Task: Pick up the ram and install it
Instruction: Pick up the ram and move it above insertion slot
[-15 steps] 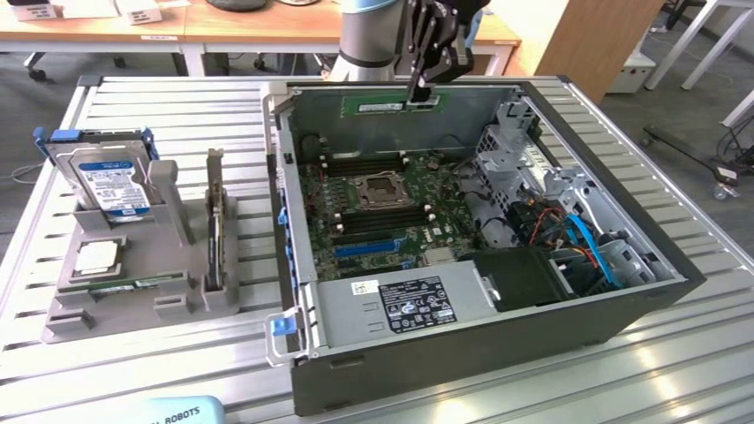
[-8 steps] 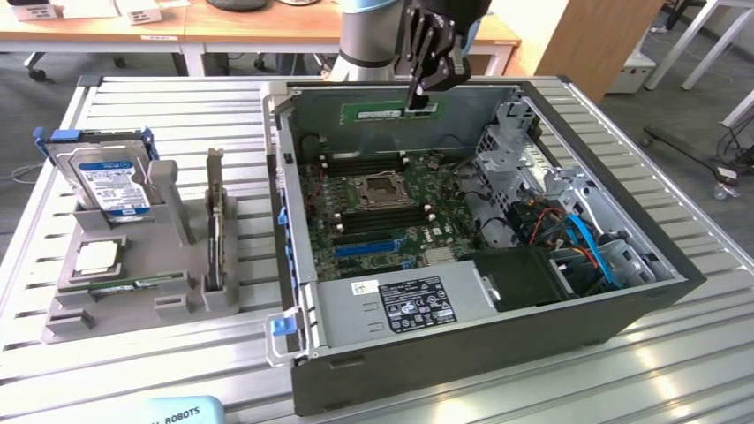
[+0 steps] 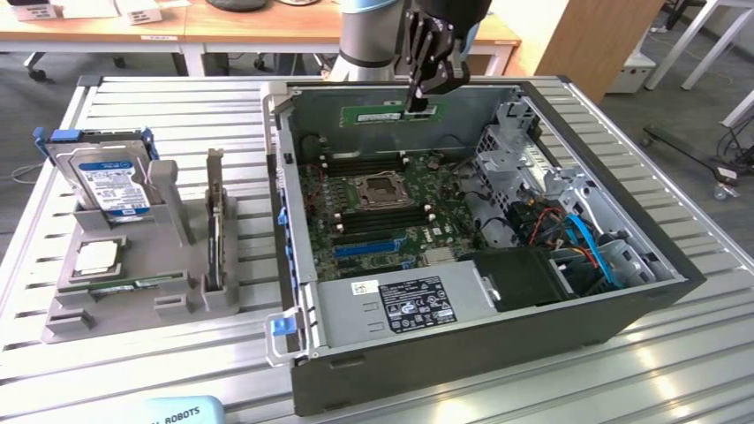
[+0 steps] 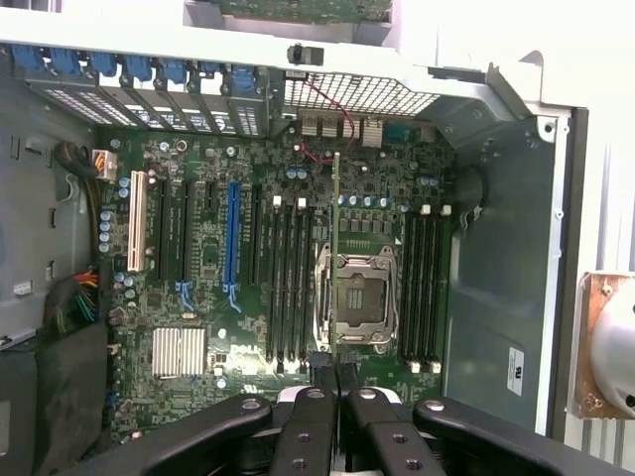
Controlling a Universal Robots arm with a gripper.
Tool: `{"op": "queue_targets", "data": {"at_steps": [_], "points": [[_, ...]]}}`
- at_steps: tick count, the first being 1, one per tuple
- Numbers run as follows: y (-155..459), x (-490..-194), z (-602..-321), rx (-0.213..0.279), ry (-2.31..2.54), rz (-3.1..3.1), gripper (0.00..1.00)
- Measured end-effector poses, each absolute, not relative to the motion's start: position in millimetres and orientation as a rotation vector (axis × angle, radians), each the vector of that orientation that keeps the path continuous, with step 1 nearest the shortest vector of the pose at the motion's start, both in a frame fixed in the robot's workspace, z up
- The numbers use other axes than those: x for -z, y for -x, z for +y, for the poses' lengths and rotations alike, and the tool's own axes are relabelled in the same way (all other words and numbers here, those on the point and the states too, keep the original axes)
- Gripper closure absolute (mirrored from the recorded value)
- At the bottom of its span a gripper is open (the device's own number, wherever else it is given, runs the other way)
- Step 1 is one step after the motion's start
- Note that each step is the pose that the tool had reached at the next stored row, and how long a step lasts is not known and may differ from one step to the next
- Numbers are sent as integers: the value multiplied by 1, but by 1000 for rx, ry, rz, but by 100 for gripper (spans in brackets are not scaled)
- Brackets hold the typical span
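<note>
I am holding the long, thin green circuit-board ram stick [image 3: 374, 114] in the black two-fingered gripper [image 3: 419, 104], its jaws pinched narrow on the stick's upper edge. The stick is hanging above the open grey computer case [image 3: 495, 353], over the green motherboard [image 3: 324, 199] (seen edge-on from the wrist, it is sitting beside the silver processor socket [image 4: 352, 297]). I judge the pickup done. Seating the stick in a black memory slot [image 4: 288, 283] is not yet done.

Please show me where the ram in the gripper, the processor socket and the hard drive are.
ram [image 3: 377, 115], exterior view, middle of the green board.
processor socket [image 3: 380, 190], exterior view, its centre.
hard drive [image 3: 115, 184], exterior view, its blue label.
</note>
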State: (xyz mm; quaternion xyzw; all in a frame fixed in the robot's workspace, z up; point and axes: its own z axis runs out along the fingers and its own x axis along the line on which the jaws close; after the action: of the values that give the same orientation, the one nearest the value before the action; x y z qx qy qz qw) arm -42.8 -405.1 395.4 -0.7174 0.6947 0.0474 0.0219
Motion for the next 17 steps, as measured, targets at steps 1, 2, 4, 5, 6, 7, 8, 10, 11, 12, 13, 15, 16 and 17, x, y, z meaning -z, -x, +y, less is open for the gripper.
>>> {"op": "queue_targets", "data": {"at_steps": [1,2,4,5,6,7,8,10,11,12,13,15,16,17], "points": [[43,-395,-405,-147,2222,2153,88],[43,-395,-405,-147,2222,2153,88],[43,-394,-405,-147,2220,2156,88],[43,-393,-405,-146,2218,2157,88],[43,-393,-405,-146,2217,2159,88],[43,-393,-405,-146,2215,2161,88],[43,-392,-405,-146,2214,2162,88],[43,-392,-405,-145,2213,2164,88],[43,-392,-405,-145,2213,2164,88],[43,-392,-405,-145,2213,2164,88],[43,-391,-405,-146,2212,2164,88],[41,-391,-405,-145,2213,2164,88],[41,-390,-405,-146,2213,2164,88],[40,-390,-405,-146,2213,2163,88]]}}
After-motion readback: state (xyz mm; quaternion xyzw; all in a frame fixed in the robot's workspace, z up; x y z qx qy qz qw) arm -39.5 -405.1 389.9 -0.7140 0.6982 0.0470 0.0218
